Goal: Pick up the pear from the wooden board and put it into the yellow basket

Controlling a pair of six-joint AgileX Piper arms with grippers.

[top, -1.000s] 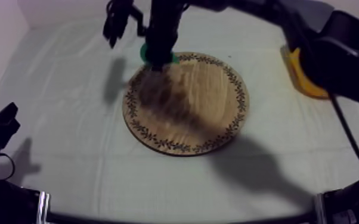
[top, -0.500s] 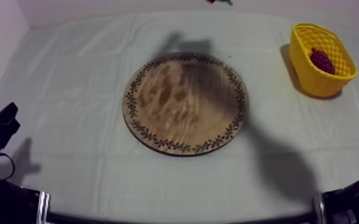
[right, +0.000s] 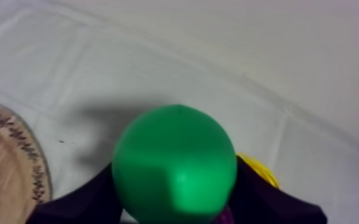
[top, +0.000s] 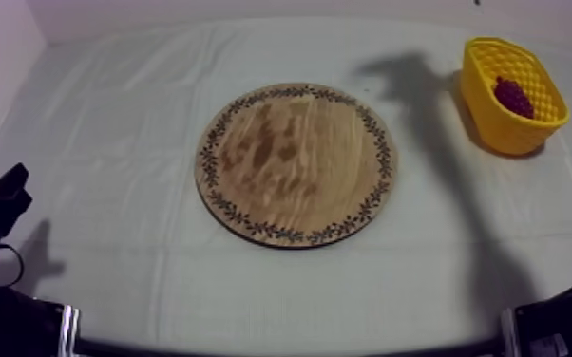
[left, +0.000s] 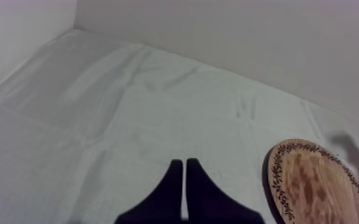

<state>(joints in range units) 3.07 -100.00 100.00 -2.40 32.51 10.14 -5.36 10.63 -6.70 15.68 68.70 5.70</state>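
The green pear (right: pixel 175 162) hangs above the cloth with my right gripper (right: pixel 176 193) shut on it, a black finger (right: pixel 83 199) on each side. Just behind the pear shows the yellow basket (right: pixel 258 169), and the board's patterned rim (right: pixel 15 156) lies off to the other side. In the top view the round wooden board (top: pixel 295 163) lies bare at the table's middle. The yellow basket (top: pixel 513 93) stands at the far right with a bunch of grapes (top: pixel 512 96) inside. My left gripper (top: pixel 3 193) rests low at the left, and its fingers (left: pixel 185 174) lie together as a narrow wedge.
The right arm's shadow (top: pixel 406 76) falls on the cloth between the board and the basket. A black part of the right arm (top: pixel 565 323) sits at the lower right edge. The board's edge (left: pixel 319 184) lies to the right of the left gripper.
The right arm has lifted the pear off the board's far edge and left the top view. Its shadow has moved right, from the board toward the basket. The left arm has not moved.
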